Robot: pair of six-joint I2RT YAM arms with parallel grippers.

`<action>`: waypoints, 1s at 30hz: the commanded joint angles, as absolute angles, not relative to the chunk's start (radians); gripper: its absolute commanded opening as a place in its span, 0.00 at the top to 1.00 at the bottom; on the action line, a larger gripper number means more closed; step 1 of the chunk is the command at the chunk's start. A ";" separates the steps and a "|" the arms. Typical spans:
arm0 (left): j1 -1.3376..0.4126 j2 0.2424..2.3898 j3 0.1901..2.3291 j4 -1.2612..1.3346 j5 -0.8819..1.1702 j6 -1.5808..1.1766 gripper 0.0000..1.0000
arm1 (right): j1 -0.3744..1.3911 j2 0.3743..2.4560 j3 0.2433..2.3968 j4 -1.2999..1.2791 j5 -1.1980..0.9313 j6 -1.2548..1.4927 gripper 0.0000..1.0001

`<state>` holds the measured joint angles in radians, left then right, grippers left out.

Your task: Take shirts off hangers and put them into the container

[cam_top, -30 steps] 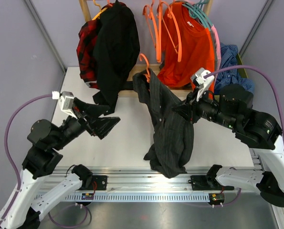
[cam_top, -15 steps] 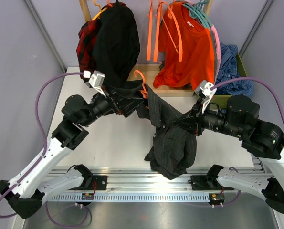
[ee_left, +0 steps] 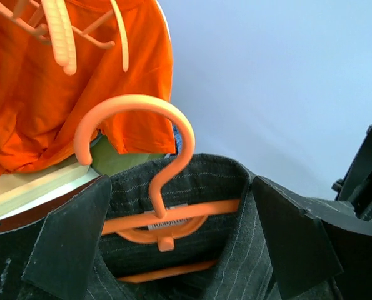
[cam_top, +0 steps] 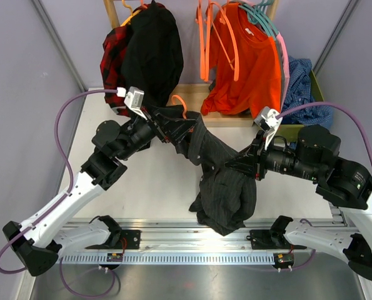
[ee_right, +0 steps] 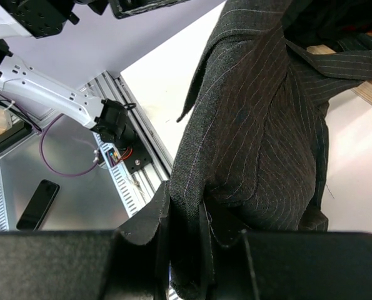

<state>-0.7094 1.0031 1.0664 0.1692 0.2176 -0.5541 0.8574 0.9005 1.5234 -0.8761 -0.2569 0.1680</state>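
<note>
A dark charcoal pinstriped shirt (cam_top: 226, 187) hangs stretched between my two arms over the table, still on its orange hanger (ee_left: 173, 215). My left gripper (cam_top: 178, 128) is open, one finger (ee_left: 73, 250) on each side of the collar, and the hanger hook (cam_top: 180, 103) rises between them. My right gripper (cam_top: 237, 166) is shut on a fold of the shirt's body (ee_right: 261, 125), the cloth pinched between its jaws (ee_right: 201, 212). The olive-green container (cam_top: 316, 94) stands at the far right with a blue-and-white checked shirt (cam_top: 301, 84) in it.
On the rack at the back hang an orange tee (cam_top: 248, 62), a black shirt (cam_top: 151, 56) and a red-black plaid shirt (cam_top: 114, 62). Bare orange hangers (cam_top: 204, 37) and teal and pink ones (cam_top: 278, 37) hang there too. The pale wooden rack base (cam_top: 195, 94) lies below.
My left arm swung right and toward the back from the table's left side to the shirt's collar, jaws still open. The right gripper dropped slightly with the shirt.
</note>
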 commanded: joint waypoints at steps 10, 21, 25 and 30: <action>-0.715 1.078 1.112 0.267 0.183 -0.600 0.81 | 0.865 0.859 1.529 -0.772 -0.296 0.175 1.00; -0.723 1.072 1.141 0.233 0.146 -0.572 1.00 | 0.865 0.876 1.526 -0.787 -0.259 0.170 0.96; -0.723 1.092 1.253 0.083 0.068 -0.500 1.00 | 0.865 0.874 1.520 -0.804 -0.236 0.160 0.31; -0.723 1.135 1.433 -0.023 0.012 -0.436 1.00 | 0.865 0.868 1.514 -0.821 -0.219 0.147 0.09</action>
<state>-0.7204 1.1343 1.3170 -0.0181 0.0883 -0.4904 0.8574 0.8768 1.5124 -0.8452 -0.2440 0.1627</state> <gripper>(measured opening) 0.049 0.901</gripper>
